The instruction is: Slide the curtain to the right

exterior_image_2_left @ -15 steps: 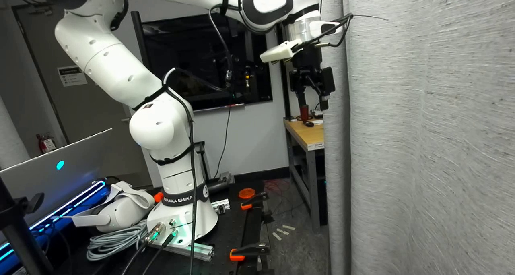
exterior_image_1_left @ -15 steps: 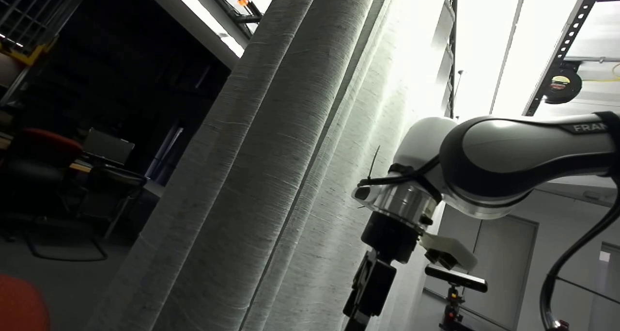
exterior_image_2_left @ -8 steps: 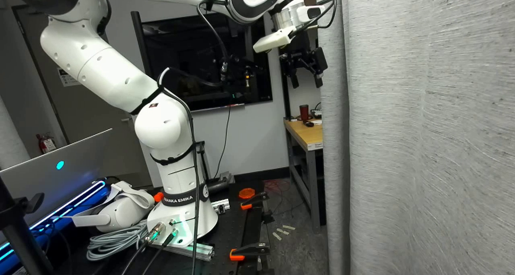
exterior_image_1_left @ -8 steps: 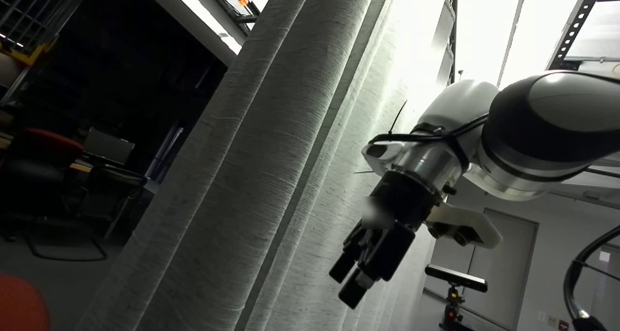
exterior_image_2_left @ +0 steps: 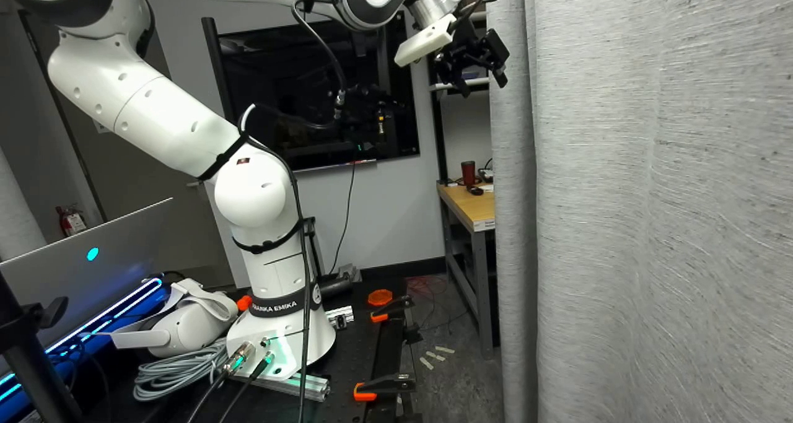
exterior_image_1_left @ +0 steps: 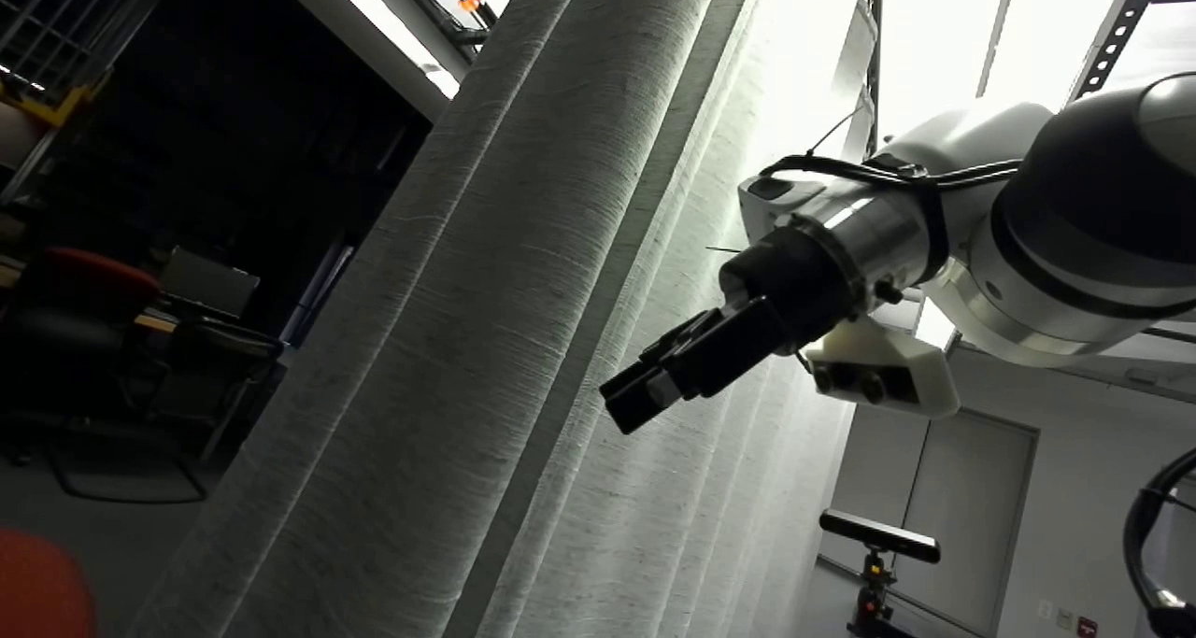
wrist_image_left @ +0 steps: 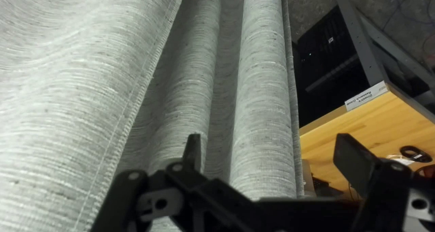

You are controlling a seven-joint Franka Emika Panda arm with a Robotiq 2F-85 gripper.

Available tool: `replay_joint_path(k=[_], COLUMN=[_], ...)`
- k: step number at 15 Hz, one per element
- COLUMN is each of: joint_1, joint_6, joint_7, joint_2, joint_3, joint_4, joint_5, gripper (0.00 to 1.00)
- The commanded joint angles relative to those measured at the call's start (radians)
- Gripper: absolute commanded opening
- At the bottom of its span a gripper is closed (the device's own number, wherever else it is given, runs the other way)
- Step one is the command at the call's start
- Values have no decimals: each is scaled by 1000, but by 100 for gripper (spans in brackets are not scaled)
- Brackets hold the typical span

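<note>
I have the arm (exterior_image_2_left: 164, 122) raised and outstretched, wrist (exterior_image_1_left: 883, 236) tilted, gripper (wrist_image_left: 269, 147) angled downward with its fingers (wrist_image_left: 351, 162) spread apart.

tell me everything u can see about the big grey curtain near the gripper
The curtain looks like light grey woven fabric, finely streaked, with darker flecks. It hangs in long folds that run past the top and bottom of both exterior views, and a stitched edge shows in the wrist view. The open gripper appears close but is not shut on it; whether they touch is unclear.
</note>
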Motion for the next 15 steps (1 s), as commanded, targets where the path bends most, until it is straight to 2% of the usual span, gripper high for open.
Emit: replay_joint_path(k=[1,7,10,15], joint_1=[2,0,29,96], joint_6=[3,17,42,189], joint_7=[1,-5,-15,18], joint_2=[1,8,56,136], joint_3=[0,0,7,38], joint_4=[2,4,24,83], joint_5=[-1,-7,9,59], gripper=[100,100,100,100])
